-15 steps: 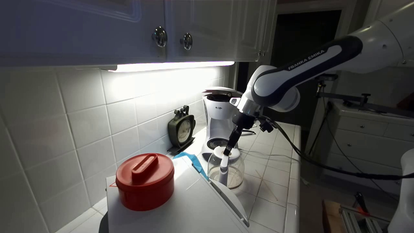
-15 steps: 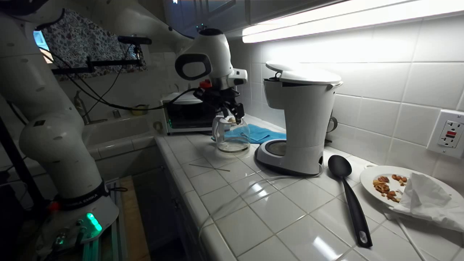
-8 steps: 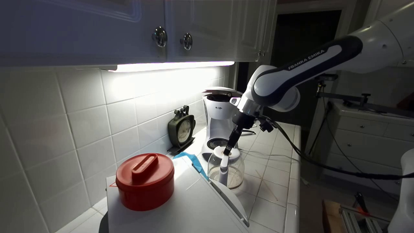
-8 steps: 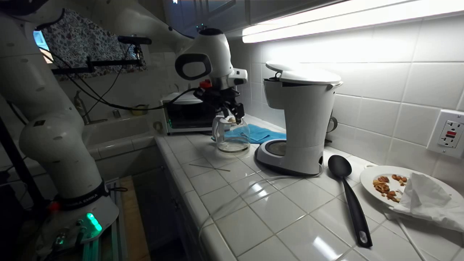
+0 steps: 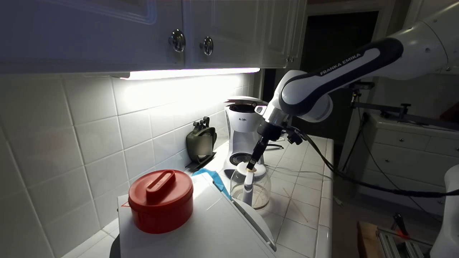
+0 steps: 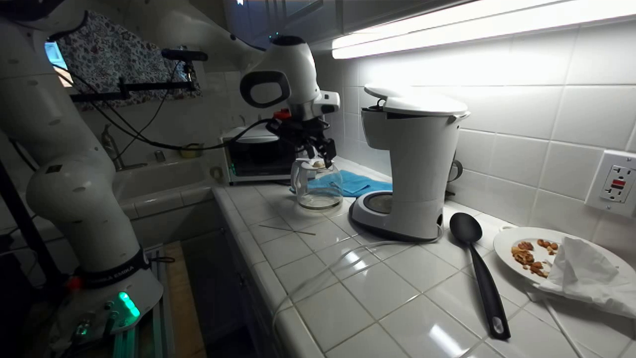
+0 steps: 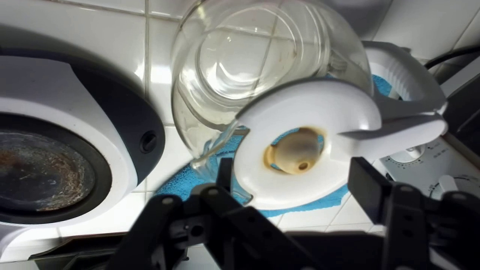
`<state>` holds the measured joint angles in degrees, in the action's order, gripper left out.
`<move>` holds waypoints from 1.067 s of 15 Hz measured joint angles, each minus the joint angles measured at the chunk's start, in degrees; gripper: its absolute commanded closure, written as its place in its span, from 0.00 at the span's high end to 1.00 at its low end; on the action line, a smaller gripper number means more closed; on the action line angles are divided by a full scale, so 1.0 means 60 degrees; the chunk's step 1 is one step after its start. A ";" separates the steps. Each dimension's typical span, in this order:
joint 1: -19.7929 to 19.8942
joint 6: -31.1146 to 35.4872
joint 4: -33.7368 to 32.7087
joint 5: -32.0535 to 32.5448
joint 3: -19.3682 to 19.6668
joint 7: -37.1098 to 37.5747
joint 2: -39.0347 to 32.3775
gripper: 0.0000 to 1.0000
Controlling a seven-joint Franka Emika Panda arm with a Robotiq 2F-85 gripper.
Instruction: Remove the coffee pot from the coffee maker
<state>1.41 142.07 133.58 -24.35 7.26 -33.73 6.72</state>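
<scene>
The black two-fingered gripper (image 7: 294, 182) sits right over the rounded clear-glass coffee pot (image 6: 320, 188), whose white plastic lid (image 7: 318, 112) lies just beneath the fingertips (image 7: 363, 191). The pot stands upright, its long axis vertical, so the coming move most likely runs along that line: a straight rise away, if the job is judged done. The fingers are well spread, taking in much of the lid's breadth in the wrist view, one on the side of the pale curved handle (image 7: 420, 82) and one opposite. Nothing is pinched between them; whether a tip brushes the lid's rim cannot be told.

The pot's base rests on the white tiled countertop (image 6: 343, 313), with a bright blue cloth (image 6: 355, 183) behind it in an exterior view. Just beside, a strip of tile between, stands the upright white plastic coffee maker (image 6: 417, 169); the pot is off its round dark warming plate (image 7: 41, 168), with the handle pointing away from the machine. Removal therefore looks complete, and a sideways drift could nudge the handle or tip the glass. Beyond the coffee maker lies a long black spoon (image 6: 480, 271).
</scene>
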 measured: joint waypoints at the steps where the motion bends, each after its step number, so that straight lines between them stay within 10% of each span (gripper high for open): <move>1: 0.0000 0.0000 -0.0016 0.0000 0.0000 0.0000 0.0008 0.78; 16: 0.0003 -0.0002 -0.0025 0.0010 0.0001 0.0000 0.0008 0.79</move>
<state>1.43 142.06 133.43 -24.29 7.26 -33.73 6.77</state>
